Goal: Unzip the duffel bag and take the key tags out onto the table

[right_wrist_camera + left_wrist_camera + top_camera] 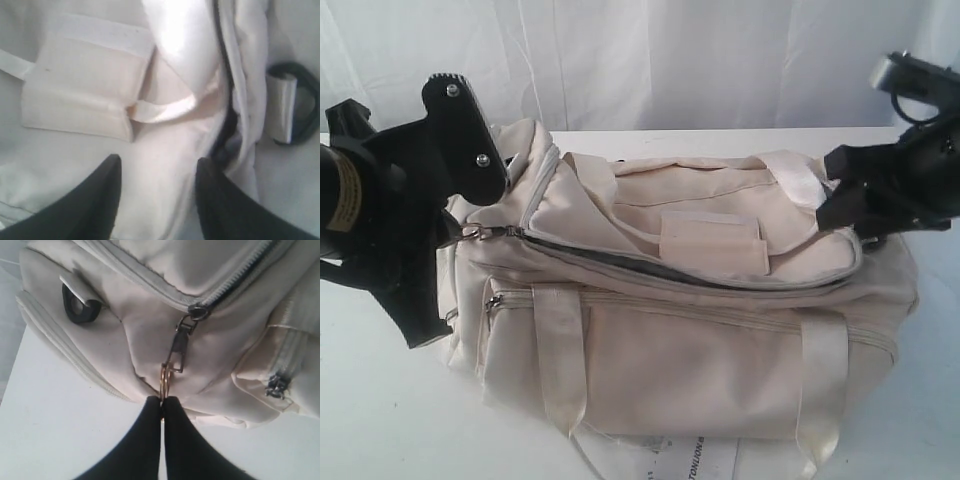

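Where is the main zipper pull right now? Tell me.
In the exterior view the zipper pull sits at the left end of the duffel bag, with its ring pinched in the left gripper.

Found matt, woven cream cloth, faintly creased, all over the bag (720, 360). Saw glossy satin on the straps (560, 350). Noted dull grey metal in the zip pull (181, 346), shiny brass-toned metal in the ring (164, 379). Made out smooth, matt black plastic on the fingers (140, 442), and a smooth white surface (380, 420).
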Action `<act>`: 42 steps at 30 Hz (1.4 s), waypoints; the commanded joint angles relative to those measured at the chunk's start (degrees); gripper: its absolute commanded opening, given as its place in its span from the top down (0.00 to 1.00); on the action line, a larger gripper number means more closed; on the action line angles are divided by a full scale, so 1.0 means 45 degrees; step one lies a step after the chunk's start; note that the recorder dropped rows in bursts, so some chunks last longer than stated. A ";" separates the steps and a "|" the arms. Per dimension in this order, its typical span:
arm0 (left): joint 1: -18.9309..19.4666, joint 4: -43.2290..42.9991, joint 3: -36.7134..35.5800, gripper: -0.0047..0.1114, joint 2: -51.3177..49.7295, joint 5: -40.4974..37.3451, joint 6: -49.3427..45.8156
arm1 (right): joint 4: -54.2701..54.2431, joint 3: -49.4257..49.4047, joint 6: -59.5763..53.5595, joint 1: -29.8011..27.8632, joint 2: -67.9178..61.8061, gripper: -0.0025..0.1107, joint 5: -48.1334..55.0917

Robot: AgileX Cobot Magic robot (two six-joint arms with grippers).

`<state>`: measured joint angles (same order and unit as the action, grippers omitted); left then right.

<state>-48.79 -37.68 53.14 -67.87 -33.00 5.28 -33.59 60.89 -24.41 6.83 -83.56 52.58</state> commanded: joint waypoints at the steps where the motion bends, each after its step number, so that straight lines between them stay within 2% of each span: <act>1: 0.0027 0.0524 -0.0092 0.96 0.0134 0.0713 0.0019 | -0.0402 0.0387 -0.0961 -0.0126 0.0916 0.50 0.0067; 4: 0.0027 0.0865 -0.0092 0.96 0.0299 0.0740 0.0019 | -0.1169 0.0482 -0.2064 -0.0126 0.1467 0.50 -0.0132; 6: 0.0027 0.0932 -0.0092 0.96 0.0531 0.0768 0.0019 | -0.2902 0.0502 -0.3285 -0.0126 0.1672 0.50 -0.0319; 9: 0.0027 0.0932 -0.0092 0.96 0.0833 0.0768 0.0019 | -0.5882 0.0502 -0.3454 -0.0126 0.1702 0.50 -0.0796; 11: 0.0027 0.0932 -0.0092 0.96 0.1026 0.0768 0.0019 | -0.7306 0.0685 -0.5223 -0.0126 0.1616 0.50 -0.0283; 13: 0.0027 0.0932 -0.0092 0.96 0.1166 0.0743 0.0019 | -0.7490 0.0905 -0.6572 0.0120 0.1535 0.52 0.0520; 17: 0.0027 0.0932 -0.0092 0.96 0.1278 0.0743 0.0019 | -0.6508 0.1089 -0.7655 0.1407 0.1535 0.60 0.0734; 19: 0.0027 0.0932 -0.0092 0.96 0.1303 0.0721 0.0019 | -0.4504 0.1268 -0.6818 0.3059 0.1535 0.62 -0.0159; 20: 0.0027 0.0932 -0.0092 0.96 0.1303 0.0721 0.0019 | -0.2733 0.1341 -0.5796 0.4141 0.1535 0.62 -0.0872; 22: 0.0027 0.0932 -0.0092 0.96 0.1303 0.0695 0.0019 | -0.0253 0.1341 -0.4976 0.5770 0.1535 0.62 -0.1531; 25: 0.0027 0.0932 -0.0092 0.96 0.1303 0.0695 0.0019 | 0.1228 0.1317 -0.4831 0.7648 0.1535 0.62 -0.1861; 27: 0.0027 0.0932 -0.0092 0.96 0.1303 0.0695 0.0019 | 0.1971 0.1317 -0.4831 0.8607 0.1375 0.53 -0.2511; 29: 0.0027 0.0932 -0.0092 0.96 0.1303 0.0695 0.0019 | 0.2056 0.1317 -0.4831 0.9048 0.0896 0.45 -0.3208; 34: 0.0027 0.0932 -0.0092 0.96 0.1303 0.0669 0.0019 | 0.2513 0.1317 -0.4831 0.9286 -0.0397 0.45 -0.4150; 42: 0.0027 0.0932 -0.0092 0.96 0.1303 0.0669 0.0019 | 0.2368 0.1317 -0.4798 0.9319 -0.0744 0.45 -0.4666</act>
<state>-48.79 -33.38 53.14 -62.73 -29.38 5.13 -22.53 66.66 -46.40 48.46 -86.95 32.35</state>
